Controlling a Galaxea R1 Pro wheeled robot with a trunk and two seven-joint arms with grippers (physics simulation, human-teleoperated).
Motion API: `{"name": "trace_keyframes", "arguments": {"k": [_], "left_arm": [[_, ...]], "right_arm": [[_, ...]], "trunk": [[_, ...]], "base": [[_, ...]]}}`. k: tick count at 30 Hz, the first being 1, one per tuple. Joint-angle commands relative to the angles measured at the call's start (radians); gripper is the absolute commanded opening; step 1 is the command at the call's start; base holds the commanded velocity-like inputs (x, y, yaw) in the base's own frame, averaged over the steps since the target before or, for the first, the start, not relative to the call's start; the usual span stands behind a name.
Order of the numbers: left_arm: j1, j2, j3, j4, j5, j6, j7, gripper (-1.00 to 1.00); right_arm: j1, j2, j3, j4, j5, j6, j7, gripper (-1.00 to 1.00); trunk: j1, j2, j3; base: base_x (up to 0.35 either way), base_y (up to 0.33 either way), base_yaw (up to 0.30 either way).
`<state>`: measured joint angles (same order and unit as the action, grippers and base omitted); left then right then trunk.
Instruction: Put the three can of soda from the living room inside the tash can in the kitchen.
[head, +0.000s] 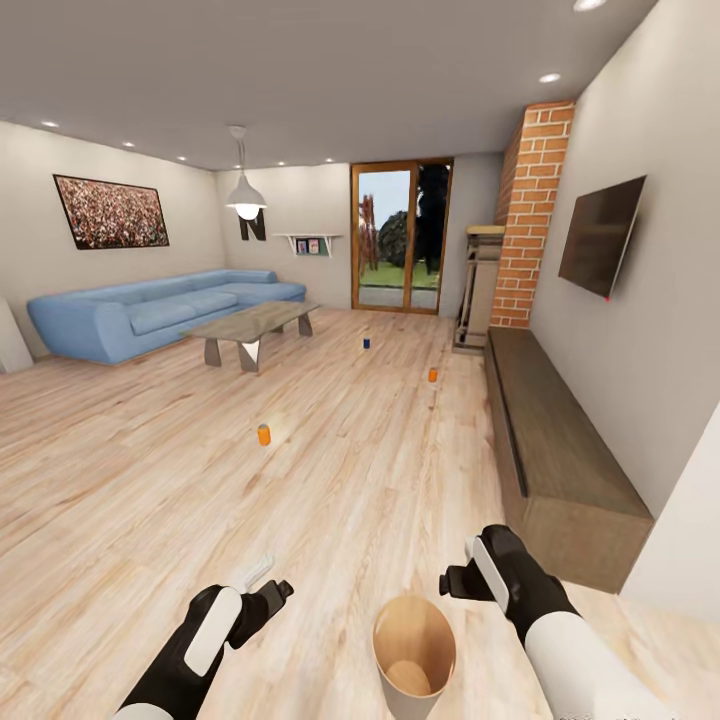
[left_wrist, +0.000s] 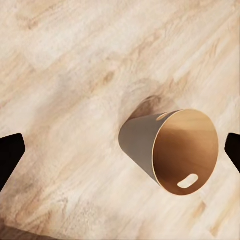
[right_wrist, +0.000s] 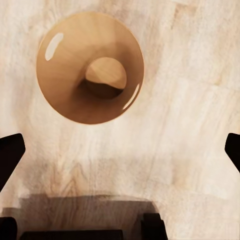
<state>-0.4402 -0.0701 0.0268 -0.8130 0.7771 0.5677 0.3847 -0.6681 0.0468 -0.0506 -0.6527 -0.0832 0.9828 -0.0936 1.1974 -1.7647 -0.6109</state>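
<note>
3 soda cans (head: 264, 435) on wood floor (head: 150, 470)

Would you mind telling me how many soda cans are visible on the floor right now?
3, all standing apart on the wood floor: an orange can nearest, another orange can by the long low cabinet, and a blue can farthest.

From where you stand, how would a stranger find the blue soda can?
Start at the glass door in the far wall. On the wood floor before it, right of the coffee table, stands the blue soda can. The other two cans are orange and nearer.
</note>
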Motion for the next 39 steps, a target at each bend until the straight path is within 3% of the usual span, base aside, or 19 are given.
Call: {"name": "trace_keyframes", "arguments": {"k": [1,13,14,17,21,39], "left_arm": [[0.000,0.001,0.000,0.000,0.000,0.000,0.000,1.00],[0.000,0.003,-0.003,0.000,-0.005,0.002,0.001,1.00],[0.000,0.004,-0.004,0.000,-0.005,0.003,0.001,1.00],[0.000,0.004,-0.004,0.000,-0.005,0.003,0.001,1.00],[0.000,0.004,-0.006,0.000,-0.005,0.002,0.001,1.00],[0.000,0.004,-0.008,0.008,-0.007,0.001,-0.001,1.00]], "right_arm": [[-0.001,0.000,0.000,0.010,0.000,0.000,0.000,1.00],[-0.036,-0.009,0.000,0.051,0.001,-0.004,0.000,1.00],[-0.074,-0.030,0.000,0.102,-0.001,-0.008,0.001,1.00],[-0.119,-0.051,0.001,0.198,-0.015,-0.047,0.002,1.00],[-0.148,-0.059,0.002,0.270,-0.030,-0.112,0.002,1.00],[-0.159,-0.061,0.005,0.295,-0.035,-0.144,0.002,1.00]], "trunk": [[0.004,-0.007,-0.003],[0.050,-0.091,-0.041],[0.054,-0.098,-0.044],[0.065,-0.119,-0.053],[0.081,-0.147,-0.066],[0.150,-0.273,-0.122]], "base": [[0.000,0.000,0.000],[0.000,0.000,0.000],[0.000,0.000,0.000],[0.000,0.000,0.000],[0.000,0.000,0.000],[0.000,0.000,0.000]]}}
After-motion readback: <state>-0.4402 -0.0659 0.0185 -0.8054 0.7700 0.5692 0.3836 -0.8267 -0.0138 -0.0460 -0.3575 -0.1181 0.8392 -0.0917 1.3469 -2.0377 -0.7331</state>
